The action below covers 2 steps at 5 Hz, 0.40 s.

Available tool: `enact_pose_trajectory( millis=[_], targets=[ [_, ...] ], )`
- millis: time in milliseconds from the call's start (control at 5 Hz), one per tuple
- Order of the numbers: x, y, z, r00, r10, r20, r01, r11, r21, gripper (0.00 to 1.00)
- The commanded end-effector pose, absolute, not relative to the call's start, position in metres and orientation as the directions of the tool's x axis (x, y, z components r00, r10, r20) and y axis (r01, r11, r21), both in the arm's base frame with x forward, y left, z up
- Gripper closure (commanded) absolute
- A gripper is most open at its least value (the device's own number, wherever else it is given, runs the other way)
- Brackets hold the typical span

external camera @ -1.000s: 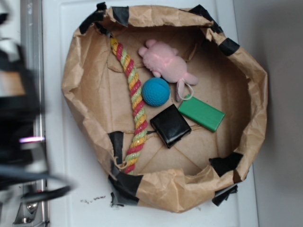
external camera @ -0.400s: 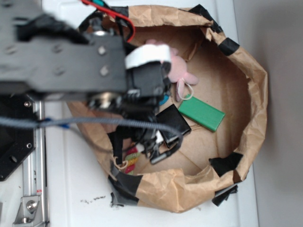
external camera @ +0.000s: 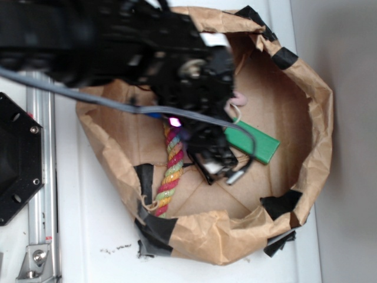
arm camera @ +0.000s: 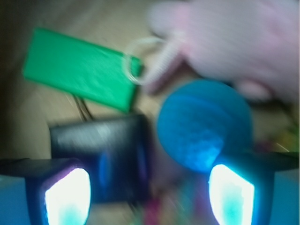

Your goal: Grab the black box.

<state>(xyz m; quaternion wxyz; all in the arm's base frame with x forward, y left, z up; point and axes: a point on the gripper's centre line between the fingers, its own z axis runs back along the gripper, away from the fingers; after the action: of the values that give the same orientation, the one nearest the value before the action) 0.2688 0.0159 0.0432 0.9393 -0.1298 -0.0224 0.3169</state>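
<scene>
Wrist view, nearest first: my claw (arm camera: 149, 192) stands wide, 2 glowing fingertips (arm camera: 68, 194) at the bottom edge, nothing gripped between them. 1 black box (arm camera: 101, 157) lies on the paper floor just above the fingertip on the picture's left, partly between the 2 tips, blurred. It looks near square, so I cannot tell a long axis; its top edge runs roughly level across the frame, tilted a little. 1 blue ball (arm camera: 204, 124) sits just beside the box, toward the other fingertip. Past the box, 1 green box (arm camera: 79, 69), its long axis slanting down toward the ball. Farthest, 1 pink soft toy (arm camera: 229, 40) with 1 white loop (arm camera: 136, 63) overlapping the green box's corner.

Exterior view: my arm (external camera: 135, 53) covers the upper-left part of the brown paper bag (external camera: 312, 100). 1 striped rope (external camera: 171, 171) shows beneath it. 1 black hexagonal plate (external camera: 17, 159) lies outside the bag.
</scene>
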Motion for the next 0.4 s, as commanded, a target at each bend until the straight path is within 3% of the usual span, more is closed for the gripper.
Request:
enact_pose_trajectory(
  millis=[0,200],
  targets=[
    [0.317,-0.027,0.042,0.872,0.488,0.023,-0.462,0.84,-0.285,0.0],
    [0.309,-0.043,0.037,0.901,0.433,0.021,-0.413,0.874,-0.257,0.0]
  ],
)
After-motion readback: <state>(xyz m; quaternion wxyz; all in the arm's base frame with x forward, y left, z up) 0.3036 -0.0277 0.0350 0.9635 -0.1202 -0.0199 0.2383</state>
